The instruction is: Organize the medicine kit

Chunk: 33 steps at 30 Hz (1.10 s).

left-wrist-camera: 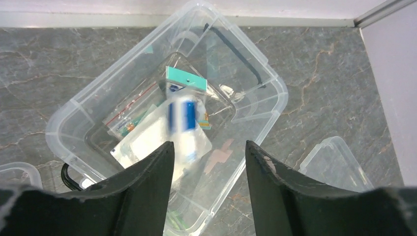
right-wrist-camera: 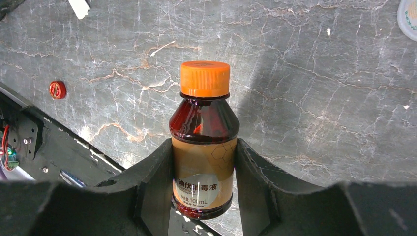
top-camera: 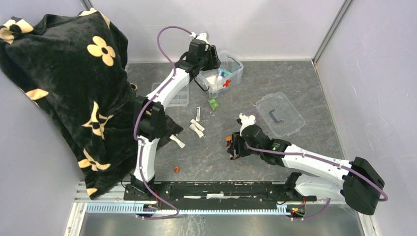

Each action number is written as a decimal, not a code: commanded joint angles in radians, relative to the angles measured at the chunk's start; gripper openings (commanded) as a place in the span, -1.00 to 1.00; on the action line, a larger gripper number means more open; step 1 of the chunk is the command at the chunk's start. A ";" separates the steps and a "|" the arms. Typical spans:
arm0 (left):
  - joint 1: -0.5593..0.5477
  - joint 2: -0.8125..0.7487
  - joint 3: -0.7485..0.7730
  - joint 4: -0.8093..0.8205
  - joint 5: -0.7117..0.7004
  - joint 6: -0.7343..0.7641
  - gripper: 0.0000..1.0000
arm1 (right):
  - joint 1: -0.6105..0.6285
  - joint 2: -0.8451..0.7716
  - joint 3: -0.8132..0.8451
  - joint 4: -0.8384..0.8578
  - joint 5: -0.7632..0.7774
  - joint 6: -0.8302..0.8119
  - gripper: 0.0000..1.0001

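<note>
The medicine kit [top-camera: 235, 66], a clear box with a red cross [top-camera: 226, 83], stands open at the back. My left gripper [top-camera: 215, 60] hovers right above it, open and empty. In the left wrist view the gripper [left-wrist-camera: 209, 150] frames the kit [left-wrist-camera: 78, 105], which holds a white pouch [left-wrist-camera: 147, 140], a teal-topped packet [left-wrist-camera: 186, 79] and a blurred blue-and-white item [left-wrist-camera: 183, 117]. My right gripper [top-camera: 233, 146] is shut on a brown bottle with an orange cap [right-wrist-camera: 204, 128], held above the table near the front middle.
The flat clear lid [top-camera: 280, 114] lies right of the kit. A divided clear tray [top-camera: 173, 94] lies left of it. A green packet [top-camera: 213, 103] and white strips [top-camera: 196, 129] lie mid-table. A black flowered cloth [top-camera: 64, 83] covers the left. A small red disc [top-camera: 175, 169] lies near the front rail.
</note>
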 commanded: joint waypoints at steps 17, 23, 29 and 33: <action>-0.001 -0.313 -0.243 0.006 -0.009 0.078 0.40 | -0.002 -0.060 0.159 0.010 0.025 -0.274 -0.51; 0.004 -0.586 -0.462 -0.071 -0.081 0.086 0.42 | -0.009 0.061 0.385 -0.035 0.154 -0.445 -0.51; 0.006 -0.840 -0.750 -0.137 -0.112 0.077 0.43 | -0.105 0.243 0.642 -0.043 0.192 -0.607 -0.52; 0.005 -0.984 -0.903 -0.178 -0.107 0.068 0.43 | -0.194 0.389 0.803 -0.014 0.140 -0.707 -0.55</action>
